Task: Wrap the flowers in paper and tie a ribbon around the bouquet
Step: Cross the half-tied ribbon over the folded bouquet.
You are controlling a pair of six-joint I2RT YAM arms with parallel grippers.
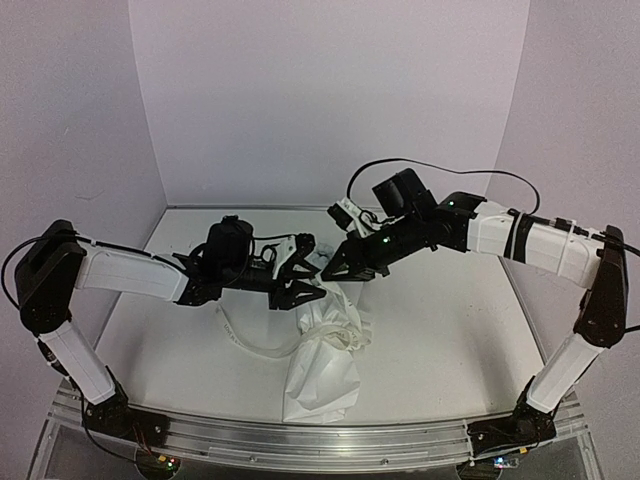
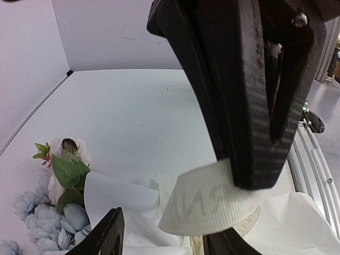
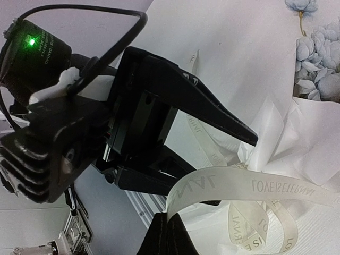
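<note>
One paper cone [image 1: 320, 375] holds flowers [image 2: 37, 218]; right jaws pinch ribbon [image 2: 207, 204], left jaws apart.

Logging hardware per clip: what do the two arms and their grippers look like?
The left arm and right arm have white shells, black joints and black bases. The left gripper and right gripper are black, with tapered fingers. A thin black cable loops over the right arm, which shows green lights.

A white desk [image 1: 440, 340] lies enclosed by pale walls [image 1: 330, 100] on three sides. An aluminium rail [image 1: 300, 443] runs along its near edge.
</note>
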